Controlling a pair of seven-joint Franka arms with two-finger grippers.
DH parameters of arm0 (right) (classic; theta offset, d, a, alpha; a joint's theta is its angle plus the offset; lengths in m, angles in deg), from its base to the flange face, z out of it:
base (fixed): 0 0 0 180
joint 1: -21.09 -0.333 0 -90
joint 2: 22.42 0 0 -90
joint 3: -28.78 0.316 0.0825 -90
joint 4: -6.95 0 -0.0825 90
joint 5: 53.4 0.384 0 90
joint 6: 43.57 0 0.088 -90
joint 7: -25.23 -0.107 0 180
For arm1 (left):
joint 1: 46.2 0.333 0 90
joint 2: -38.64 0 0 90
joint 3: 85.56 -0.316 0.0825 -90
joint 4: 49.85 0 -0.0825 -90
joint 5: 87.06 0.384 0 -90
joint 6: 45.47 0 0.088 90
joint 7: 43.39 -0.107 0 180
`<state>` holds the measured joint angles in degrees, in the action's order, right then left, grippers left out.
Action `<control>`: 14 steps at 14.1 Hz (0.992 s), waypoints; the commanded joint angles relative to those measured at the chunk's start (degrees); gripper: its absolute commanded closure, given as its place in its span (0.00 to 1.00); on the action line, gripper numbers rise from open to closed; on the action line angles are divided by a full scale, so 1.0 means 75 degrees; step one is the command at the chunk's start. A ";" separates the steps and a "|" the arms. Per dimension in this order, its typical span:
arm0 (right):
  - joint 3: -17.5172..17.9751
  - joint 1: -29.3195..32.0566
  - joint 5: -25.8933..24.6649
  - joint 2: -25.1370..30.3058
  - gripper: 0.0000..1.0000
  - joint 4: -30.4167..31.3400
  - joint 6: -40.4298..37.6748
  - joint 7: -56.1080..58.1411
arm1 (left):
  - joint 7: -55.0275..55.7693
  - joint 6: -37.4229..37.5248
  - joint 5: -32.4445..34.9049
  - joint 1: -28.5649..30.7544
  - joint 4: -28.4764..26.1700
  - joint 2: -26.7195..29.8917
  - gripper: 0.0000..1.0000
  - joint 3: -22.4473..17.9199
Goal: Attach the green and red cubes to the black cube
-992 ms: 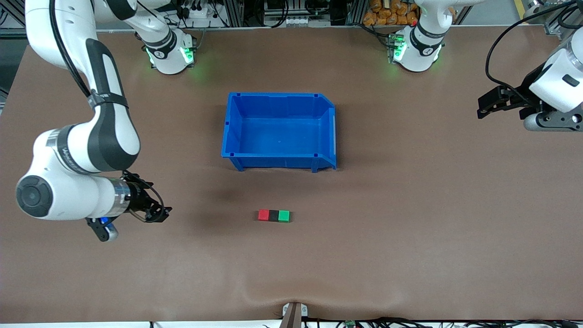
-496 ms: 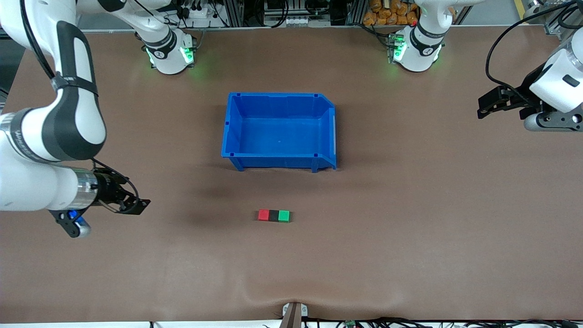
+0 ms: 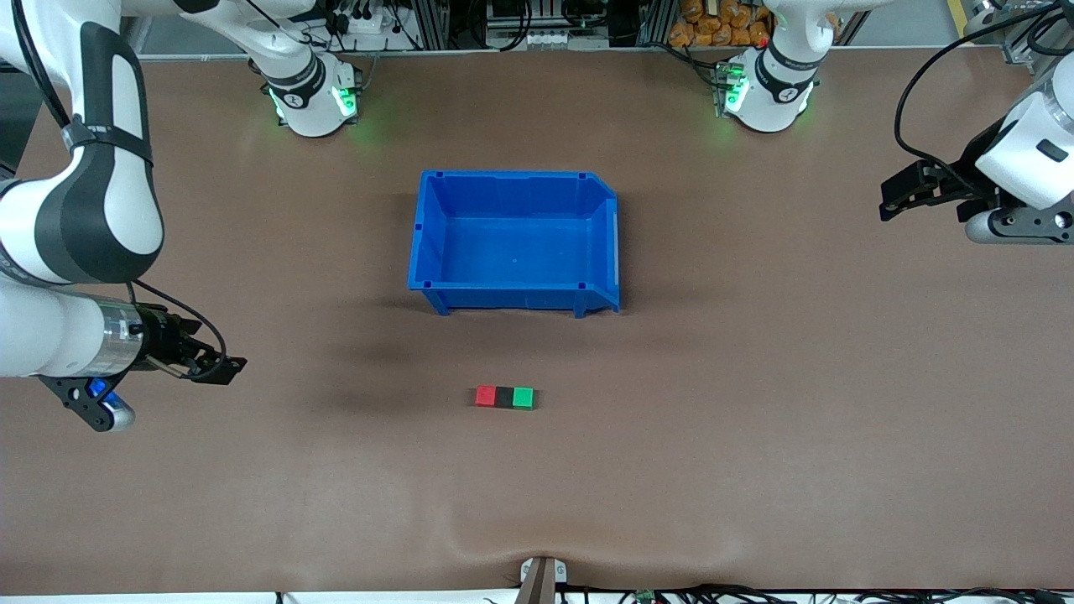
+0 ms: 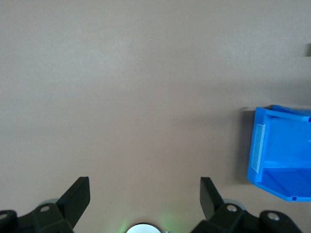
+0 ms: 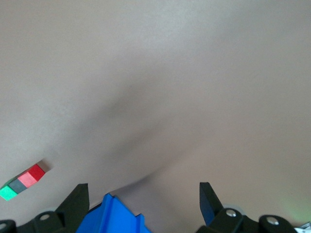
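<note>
A brown table mat covers the whole work surface, rippled slightly at its edge nearest the front camera. Along the top edge stand metal frame rails, cables and an orange bagged item.

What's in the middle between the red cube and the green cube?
The black cube sits right between the red cube and the green cube, touching both in one row. The front view shows it best.

A robotics lab: two arm bases bolted to a brown-covered counter, aluminium framing and cable bundles along its edge.
</note>
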<state>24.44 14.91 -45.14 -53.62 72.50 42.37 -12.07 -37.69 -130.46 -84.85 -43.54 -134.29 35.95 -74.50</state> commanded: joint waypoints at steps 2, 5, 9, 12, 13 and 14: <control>0.0134 0.0249 -0.0165 0.0364 0.00 0.0225 -0.0172 0.0776 | 0.0002 -0.0071 0.0056 0.0009 -0.0004 0.0008 0.00 0.0024; 0.0146 0.0483 -0.0165 0.0481 0.00 0.0225 -0.0220 0.1374 | 0.0002 -0.0071 0.0056 0.0009 -0.0004 0.0008 0.00 0.0024; 0.0134 0.0659 -0.0258 0.0644 0.00 0.0236 -0.0244 0.2159 | 0.0002 -0.0071 0.0056 0.0020 -0.0016 0.0008 0.00 0.0024; 0.0134 0.0764 -0.0352 0.0867 0.00 0.0458 -0.0244 0.2570 | 0.0002 -0.0071 0.0056 0.0020 -0.0016 0.0008 0.00 0.0024; 0.0134 0.0776 -0.0445 0.0949 0.00 0.0505 -0.0244 0.2757 | 0.0002 -0.0071 0.0056 0.0032 -0.0016 0.0008 0.00 0.0024; 0.0134 0.0765 -0.0562 0.1019 0.00 0.0541 -0.0244 0.3072 | 0.0002 -0.0071 0.0056 0.0044 -0.0016 0.0008 0.00 0.0024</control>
<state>24.40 19.79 -47.34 -49.24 73.19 40.37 7.51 -37.69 -130.63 -84.85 -43.51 -134.31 35.90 -74.50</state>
